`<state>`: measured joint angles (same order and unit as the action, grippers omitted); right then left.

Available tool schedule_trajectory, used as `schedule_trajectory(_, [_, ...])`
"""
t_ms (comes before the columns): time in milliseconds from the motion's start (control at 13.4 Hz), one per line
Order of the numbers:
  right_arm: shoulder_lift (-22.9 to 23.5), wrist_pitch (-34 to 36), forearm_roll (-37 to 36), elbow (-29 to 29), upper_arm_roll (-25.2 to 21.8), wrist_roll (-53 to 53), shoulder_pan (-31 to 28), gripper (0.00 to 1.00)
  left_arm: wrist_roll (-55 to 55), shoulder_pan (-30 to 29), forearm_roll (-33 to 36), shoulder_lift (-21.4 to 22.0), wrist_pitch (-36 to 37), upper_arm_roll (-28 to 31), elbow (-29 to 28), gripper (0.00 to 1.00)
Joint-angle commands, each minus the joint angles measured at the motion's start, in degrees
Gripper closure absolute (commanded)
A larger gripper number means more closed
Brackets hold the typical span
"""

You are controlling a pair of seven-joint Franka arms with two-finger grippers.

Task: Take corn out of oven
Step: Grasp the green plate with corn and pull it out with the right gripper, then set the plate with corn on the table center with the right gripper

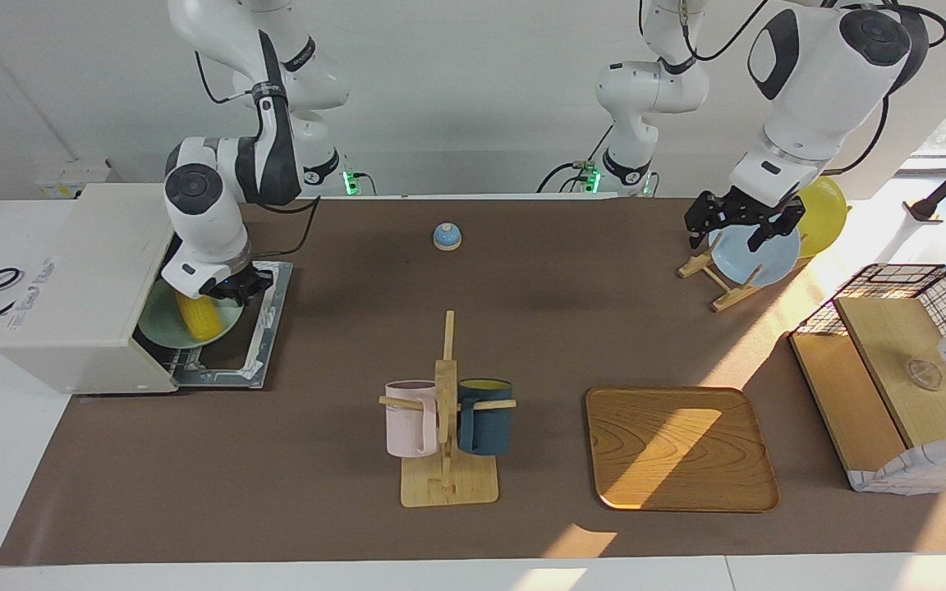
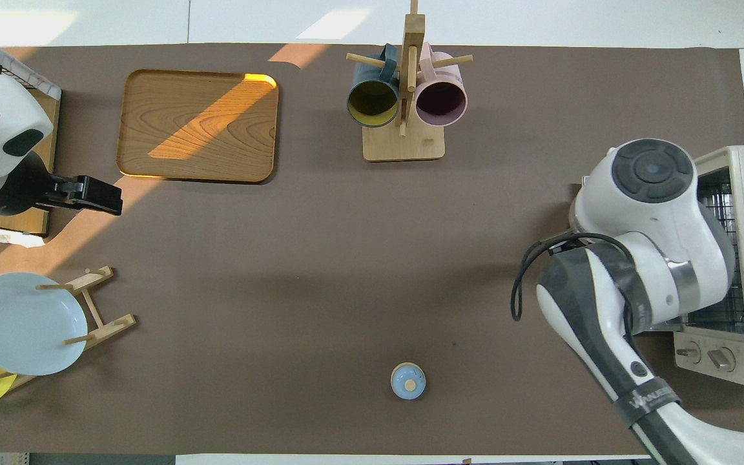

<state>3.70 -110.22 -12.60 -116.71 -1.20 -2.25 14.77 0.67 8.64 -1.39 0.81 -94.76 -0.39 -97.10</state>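
Right hand (image 1: 231, 289) hangs over the oven's (image 1: 87, 287) dropped door beside the corn (image 1: 199, 317) on its green plate (image 1: 163, 332), grip unreadable, while the left hand (image 1: 737, 223) waits, fingers spread and empty, by the plate rack (image 1: 715, 279).

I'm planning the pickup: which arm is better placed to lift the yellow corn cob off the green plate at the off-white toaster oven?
The right. Its gripper is just beside the yellow corn cob on the green plate at the off-white toaster oven. The left gripper waits by the blue plate at the table's other end.

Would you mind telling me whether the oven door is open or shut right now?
Open. The oven has its door folded down flat on the table, and the corn on its green plate shows at the mouth.
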Motion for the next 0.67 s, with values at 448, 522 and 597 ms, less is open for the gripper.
schedule_trajectory(448, [24.51,6.27,7.33,28.74,0.84,-34.39,23.18,1.0,-0.24,-0.03,1.04,1.13,-0.33,0.04,-0.9,0.0])
schedule_trajectory(522, [24.51,5.55,8.37,28.73,0.84,-35.36,23.89,1.0,-0.24,-0.03,1.04,1.04,-0.33,0.04,-0.9,0.0])
schedule_trajectory(597, [24.6,3.81,10.39,28.39,0.84,-38.24,24.51,1.0,-0.24,-0.03,1.04,1.13,-0.33,0.04,-0.9,0.0])
